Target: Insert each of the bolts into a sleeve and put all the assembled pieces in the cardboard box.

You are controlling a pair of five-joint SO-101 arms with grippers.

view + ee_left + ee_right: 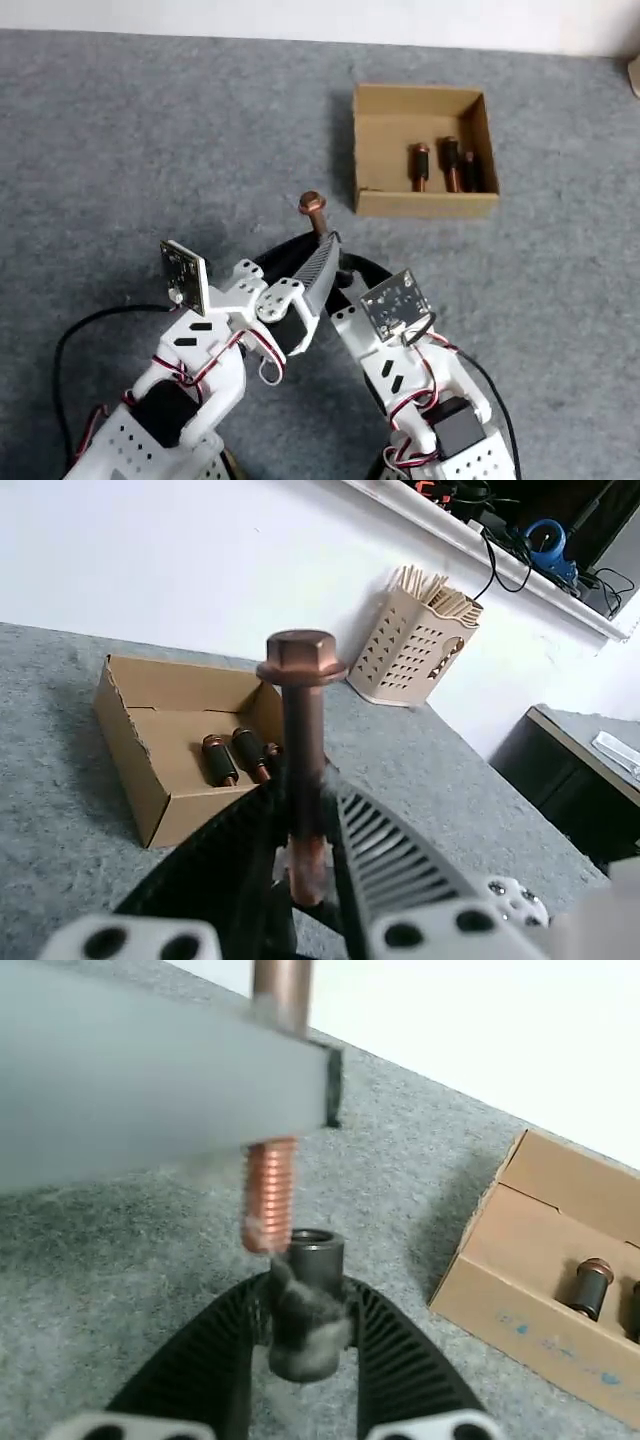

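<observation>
- Bolt [302,730], copper, head up, clamped in left end effector [305,815].
- Sleeve [316,1252], dark, gripped upright by right end effector [305,1305]; bolt's threaded tip at its mouth.
- Cardboard box [425,205] nearby holds assembled pieces [419,166].

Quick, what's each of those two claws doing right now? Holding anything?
Left claw: closed, holding a copper bolt.
Right claw: closed, holding a dark sleeve.

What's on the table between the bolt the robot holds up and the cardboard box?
Nothing, just bare grey mat. The high view shows it between the bolt in the left gripper and the cardboard box.
</observation>
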